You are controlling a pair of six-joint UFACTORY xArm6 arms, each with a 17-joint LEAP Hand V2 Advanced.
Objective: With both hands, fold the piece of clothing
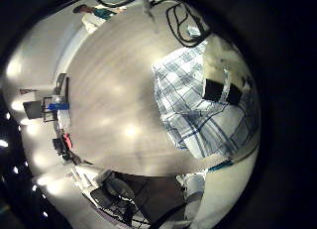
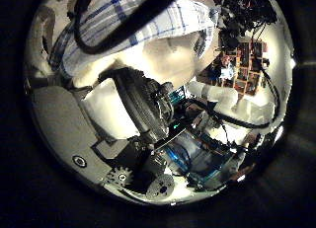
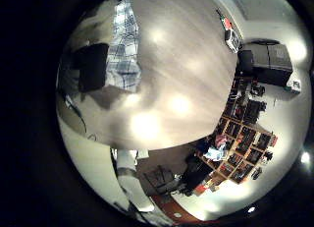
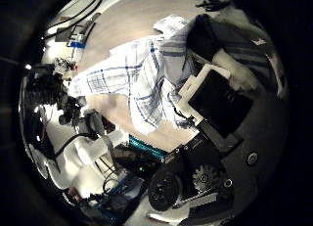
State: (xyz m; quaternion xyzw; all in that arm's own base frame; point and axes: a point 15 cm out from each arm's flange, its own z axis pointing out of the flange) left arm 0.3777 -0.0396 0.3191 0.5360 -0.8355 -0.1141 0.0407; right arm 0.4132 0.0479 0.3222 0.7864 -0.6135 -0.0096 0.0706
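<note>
The piece of clothing is a checked shirt. In the left little finger side palm view the shirt lies bunched at the table's edge, and a finger of the left hand curls onto its top. In the left thumb side palm view the shirt sits close to the palm, beside the left hand. In the right little finger side palm view it shows as a narrow strip beside a finger.
The wooden table stretches wide beside the shirt; it also shows in the right little finger side palm view. Small items stand at one table edge. Shelves and equipment stand beyond the table.
</note>
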